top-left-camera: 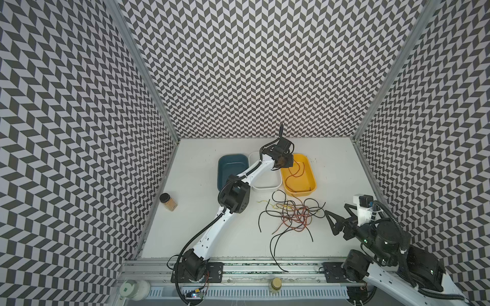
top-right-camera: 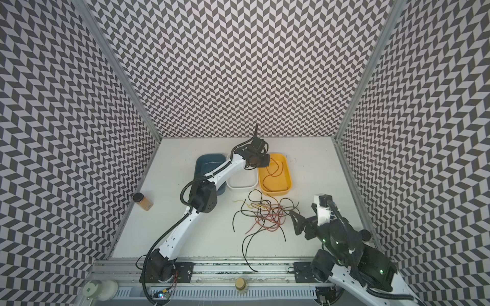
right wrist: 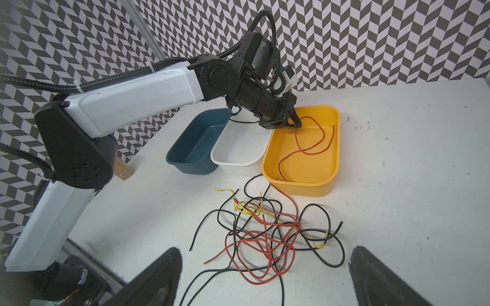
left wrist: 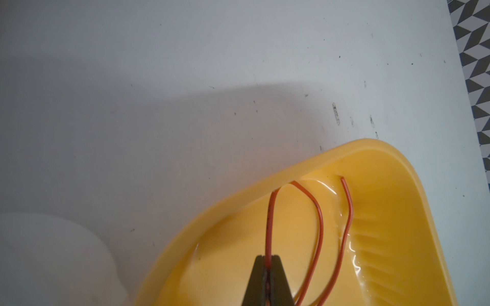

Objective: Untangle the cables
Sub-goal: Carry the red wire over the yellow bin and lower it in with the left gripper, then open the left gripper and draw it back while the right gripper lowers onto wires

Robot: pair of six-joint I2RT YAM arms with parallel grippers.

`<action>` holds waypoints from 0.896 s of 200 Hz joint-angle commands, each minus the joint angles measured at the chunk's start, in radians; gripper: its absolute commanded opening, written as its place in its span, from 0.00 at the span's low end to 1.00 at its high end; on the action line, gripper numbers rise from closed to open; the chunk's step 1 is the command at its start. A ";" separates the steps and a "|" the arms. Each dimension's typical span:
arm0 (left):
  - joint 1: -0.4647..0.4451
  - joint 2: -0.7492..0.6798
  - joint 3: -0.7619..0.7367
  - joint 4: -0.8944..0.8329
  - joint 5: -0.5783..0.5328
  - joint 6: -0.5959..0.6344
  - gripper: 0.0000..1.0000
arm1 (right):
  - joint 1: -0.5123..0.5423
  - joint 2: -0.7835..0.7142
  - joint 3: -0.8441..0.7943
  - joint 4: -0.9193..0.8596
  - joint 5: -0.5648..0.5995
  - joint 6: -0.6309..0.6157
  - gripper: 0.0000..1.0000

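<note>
One orange-red cable pinched in the left hand over the yellow tray; right hand gapes wide

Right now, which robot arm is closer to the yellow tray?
Left. The left fingers are over the yellow tray, shut on an orange-red cable; the right fingers hang open by the tangle, outside the tray.
</note>
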 commanded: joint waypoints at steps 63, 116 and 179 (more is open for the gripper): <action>-0.002 -0.008 0.039 0.083 -0.078 0.097 0.27 | -0.069 0.022 -0.017 0.077 -0.072 -0.016 0.99; -0.002 -0.066 0.050 0.080 -0.070 0.114 0.45 | -0.105 0.043 -0.018 0.085 -0.105 -0.020 0.99; -0.049 -0.340 0.021 0.061 -0.102 0.192 0.72 | -0.131 0.072 -0.020 0.088 -0.118 -0.021 0.99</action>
